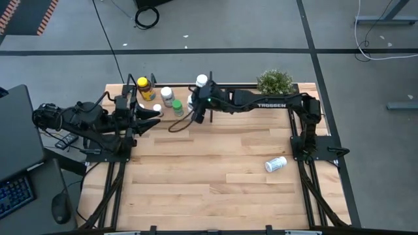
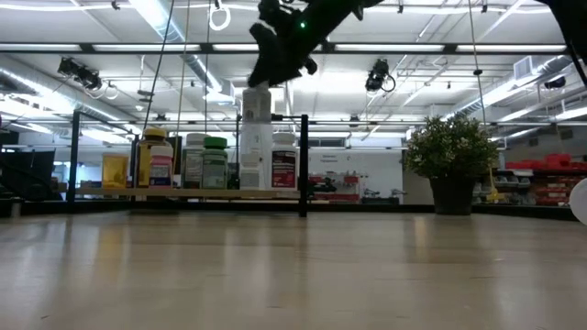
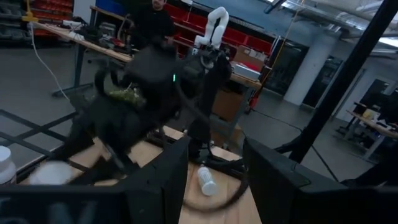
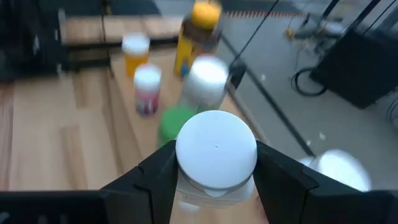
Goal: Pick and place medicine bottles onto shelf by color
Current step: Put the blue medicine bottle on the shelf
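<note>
The shelf (image 1: 185, 91) (image 2: 220, 193) runs along the table's far edge. On it stand the amber yellow-capped bottle (image 1: 142, 88), a white-capped one (image 1: 166, 94), a green one (image 1: 177, 108) (image 2: 214, 163) and others (image 2: 283, 165). One more white bottle (image 1: 275, 164) lies on its side on the table near the right arm's base. My right gripper (image 1: 194, 108) (image 4: 216, 180) is over the shelf's right part, shut on a white-capped bottle (image 2: 257, 137). My left gripper (image 1: 155, 117) (image 3: 214, 180) is open at the shelf's left end, pointing right and touching nothing. My right gripper holds the white bottle just under its round cap (image 4: 216, 149), pinched between the two fingers (image 4: 158, 174), one on each side of the neck (image 4: 214, 188). The bottle stands upright below the gripper. I cannot tell whether its base rests on the shelf board.
A small potted plant (image 1: 274, 81) (image 2: 451, 165) stands at the far right corner. Black upright posts (image 2: 304, 165) and rods frame the shelf. The table's middle and near planks (image 1: 215, 189) are bare wood. A person (image 3: 152, 22) is in the room beyond.
</note>
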Tool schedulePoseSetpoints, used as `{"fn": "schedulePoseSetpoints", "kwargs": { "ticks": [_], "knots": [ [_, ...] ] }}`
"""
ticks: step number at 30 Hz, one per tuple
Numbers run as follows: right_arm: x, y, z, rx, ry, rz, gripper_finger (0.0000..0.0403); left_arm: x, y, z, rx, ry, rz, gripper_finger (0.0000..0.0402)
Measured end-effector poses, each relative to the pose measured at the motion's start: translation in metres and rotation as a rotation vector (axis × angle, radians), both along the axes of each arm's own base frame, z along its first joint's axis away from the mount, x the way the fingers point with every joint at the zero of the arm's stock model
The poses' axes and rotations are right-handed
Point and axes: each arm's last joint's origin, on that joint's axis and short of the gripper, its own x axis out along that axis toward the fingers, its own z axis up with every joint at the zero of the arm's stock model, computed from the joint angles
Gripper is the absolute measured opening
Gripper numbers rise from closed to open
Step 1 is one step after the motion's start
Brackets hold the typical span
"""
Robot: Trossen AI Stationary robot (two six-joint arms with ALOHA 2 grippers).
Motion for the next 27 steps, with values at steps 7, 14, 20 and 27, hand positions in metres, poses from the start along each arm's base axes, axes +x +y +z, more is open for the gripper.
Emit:
{"fn": "schedulePoseSetpoints", "kwargs": {
  "ticks": [7, 14, 20, 27],
  "knots": [
    [-0.002, -0.029, 0.027, -0.032, -0.117, -0.036, 0.0193, 0.000, 0.000, 0.000, 0.000, -0.002, 0.000, 0.0162],
    [-0.006, -0.054, 0.032, -0.018, -0.190, -0.073, 0.0193, 0.000, 0.000, 0.001, 0.000, -0.008, 0.002, 0.0162],
    [-0.002, -0.057, 0.029, -0.025, -0.212, -0.073, 0.0193, 0.000, 0.001, 0.001, 0.001, -0.007, 0.016, 0.0162],
    [0.015, -0.069, -0.003, 0.019, -0.171, -0.077, 0.0193, 0.000, 0.001, 0.002, 0.005, -0.013, 0.037, 0.0162]
  ]
}}
